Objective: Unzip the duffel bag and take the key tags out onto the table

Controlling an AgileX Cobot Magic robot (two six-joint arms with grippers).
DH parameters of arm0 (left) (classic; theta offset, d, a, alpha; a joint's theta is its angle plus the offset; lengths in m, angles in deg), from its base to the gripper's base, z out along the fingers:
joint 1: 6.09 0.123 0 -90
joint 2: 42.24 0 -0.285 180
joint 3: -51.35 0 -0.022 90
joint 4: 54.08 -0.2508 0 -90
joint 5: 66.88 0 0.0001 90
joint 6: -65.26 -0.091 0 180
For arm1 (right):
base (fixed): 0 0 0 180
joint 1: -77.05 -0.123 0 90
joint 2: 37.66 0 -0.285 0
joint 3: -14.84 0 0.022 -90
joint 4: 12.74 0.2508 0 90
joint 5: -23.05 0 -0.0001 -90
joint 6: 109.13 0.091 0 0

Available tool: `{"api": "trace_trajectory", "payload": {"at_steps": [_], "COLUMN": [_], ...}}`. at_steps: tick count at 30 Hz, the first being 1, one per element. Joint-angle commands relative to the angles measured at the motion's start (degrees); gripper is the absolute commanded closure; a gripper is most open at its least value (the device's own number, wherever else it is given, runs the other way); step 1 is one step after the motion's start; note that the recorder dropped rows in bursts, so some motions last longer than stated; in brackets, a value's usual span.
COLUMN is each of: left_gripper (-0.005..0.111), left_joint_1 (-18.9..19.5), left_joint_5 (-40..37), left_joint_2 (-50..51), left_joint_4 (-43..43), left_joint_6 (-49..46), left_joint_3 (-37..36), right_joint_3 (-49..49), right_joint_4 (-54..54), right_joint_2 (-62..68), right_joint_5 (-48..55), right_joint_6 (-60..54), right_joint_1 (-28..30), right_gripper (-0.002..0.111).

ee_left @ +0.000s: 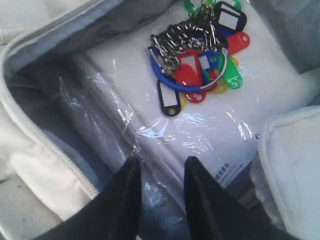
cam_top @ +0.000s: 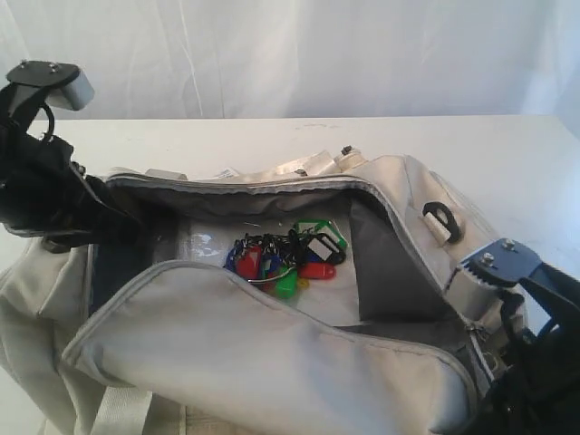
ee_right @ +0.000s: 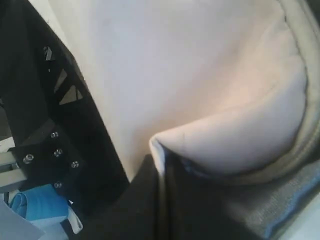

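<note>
The beige duffel bag [cam_top: 272,362] lies on the white table [cam_top: 507,154] with its top zipper undone and the opening gaping. The key tags [cam_top: 288,255], red, green, blue and black on metal rings, lie inside on a white plastic-wrapped package [ee_left: 200,130]. In the left wrist view the key tags [ee_left: 200,55] are a short way ahead of my left gripper [ee_left: 160,162], which is open and empty inside the bag's left end. My right gripper [ee_right: 161,159] is shut on a fold of the duffel bag [ee_right: 240,135] at its right end, its fingertips hidden by the cloth.
The near flap of the bag [cam_top: 227,313] folds up in front of the tags. A black D-ring [cam_top: 441,217] sits on the bag's right end. A webbing strap [cam_top: 118,412] hangs at the front left. A white curtain [cam_top: 299,54] backs the table.
</note>
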Motion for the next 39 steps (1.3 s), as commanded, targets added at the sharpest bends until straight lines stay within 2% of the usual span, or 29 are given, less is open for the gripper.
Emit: {"api": "trace_trajectory", "payload": {"at_steps": [1,2,4,7,9,11,13,15,17,19,20,21,22,24,27,30,34,37,39], "left_gripper": [0.089,0.096,0.107,0.107,0.107,0.107,0.107,0.107,0.107,0.107,0.107,0.107,0.107,0.107,0.107,0.107,0.107,0.107,0.107], "left_joint_1": [-0.15,-0.15,-0.15,-0.15,-0.15,-0.15,-0.15,-0.73,-2.23,-3.46,-4.71,-5.17,-6.11,-6.95,-7.42,-7.42,-7.42,-7.42,-7.42], "left_joint_5": [-4.85,-7.28,-10.57,-11.16,-6.61,-5.64,-8.01,-13.65,-17.79,-21.7,-24.64,-25.8,-28.18,-32.15,-35.67,-35.67,-35.67,-35.67,-35.67], "left_joint_2": [1.09,1.09,1.18,1.91,3.88,5.89,8.95,10.76,10.87,10.76,10.76,10.76,10.76,10.76,10.76,10.76,10.64,9.46,8.83], "left_joint_4": [9.69,13.79,15.93,15.93,15.81,15.97,15.26,17.6,21.18,24.36,24.75,24.33,23.79,23.53,23.64,23.63,23.63,23.9,24.15], "left_joint_6": [-11.95,-17.05,-21.42,-21.39,-18.75,-18.3,-17.28,-17.94,-23.01,-27.91,-28.89,-28.89,-28.89,-29.45,-29.55,-30.92,-32.64,-35.28,-35.28], "left_joint_3": [0.32,0.32,0.32,0.32,0.11,0.11,0.11,0.11,0.11,0.11,0.11,0.11,0.11,0.11,0.11,-0.16,-6.06,-11.45,-12.41], "right_joint_3": [2.42,2.53,2.53,2.53,2.53,2.53,2.53,2.53,2.53,2.53,2.53,2.42,1.8,-0.31,-4.58,-12.81,-19.99,-20.92,-20.8], "right_joint_4": [0.25,0.25,0.25,0.25,0.25,0.25,0.25,0.25,0.25,0.25,0.25,0.25,0.25,0.25,0.25,-1.95,-9.37,-10.24,-10.33], "right_joint_2": [-0.38,-0.38,-0.38,-0.38,-0.38,-0.38,-0.38,-0.38,-0.38,-0.38,-0.38,-0.38,-0.38,-0.38,-0.6,-1.94,-3.08,-3.08,-3.08], "right_joint_5": [2.99,1.46,0.82,0.82,0.31,0.18,-0.02,-0.64,-1.4,-2.45,-3.19,-3.51,-3.64,-2.62,-0.02,2.53,1.68,-0.89,-4.46], "right_joint_6": [-0.47,-0.47,-0.47,-0.47,-0.47,-0.47,-0.47,-0.47,-0.47,-0.47,0.56,0.83,0.83,1.78,2.65,4.89,9.28,10.55,11.73], "right_joint_1": [0.07,0.07,0.07,0.07,0.07,0.07,0.07,0.07,0.07,0.07,0.07,0.07,0.07,0.07,0.07,0.07,0.07,0.07,0.07], "right_gripper": [0.108,0.108,0.108,0.108,0.108,0.108,0.108,0.108,0.107,0.1,0.086,0.079,0.061,0.046,0.046,0.046,0.046,0.048,0.049]}}
